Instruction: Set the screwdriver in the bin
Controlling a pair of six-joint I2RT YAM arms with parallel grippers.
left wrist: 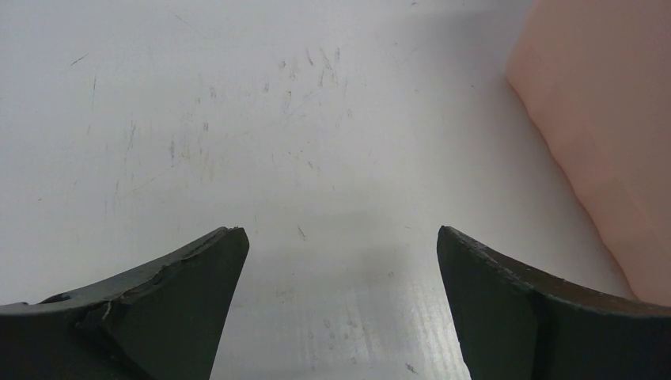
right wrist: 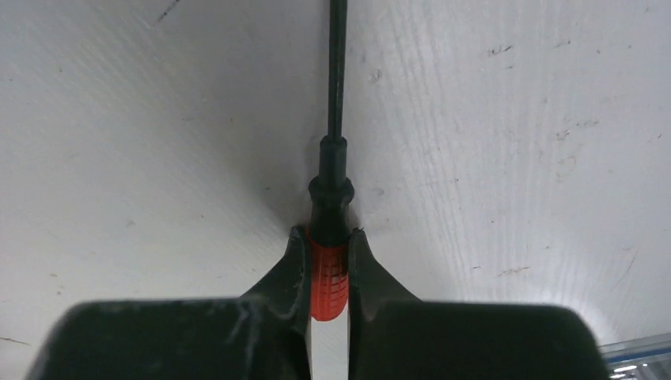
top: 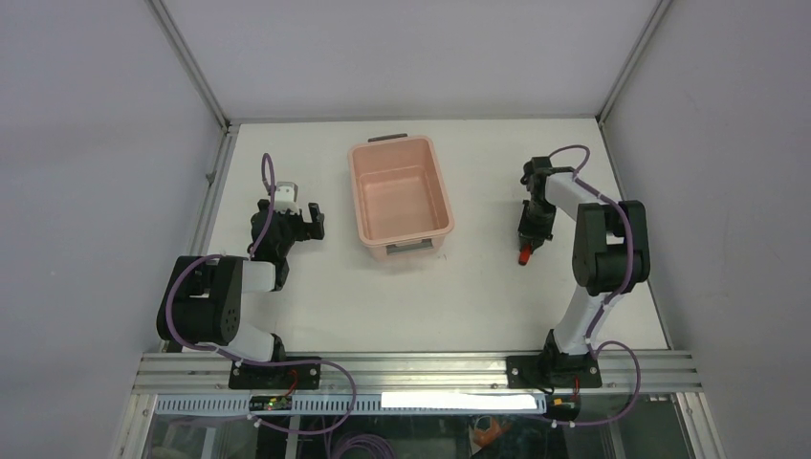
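On the white surface [top: 459, 296], near its right edge, the screwdriver [right wrist: 327, 273] lay flat; my right fingers [right wrist: 297, 265] were closed on its red handle, likely surer than the thin shaft. The bin [top: 363, 191] waited near the far edge, apart. My left fingers [left wrist: 198, 273] gaped, empty.

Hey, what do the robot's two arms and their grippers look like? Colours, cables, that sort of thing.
The left arm and right arm match: black joint housings joined by white links, each with a purple cable looping alongside. Both stand on black bases on a silver rail. The left gripper and right gripper are matte black, their jaws curving to blunt tips; the left ones look scuffed.
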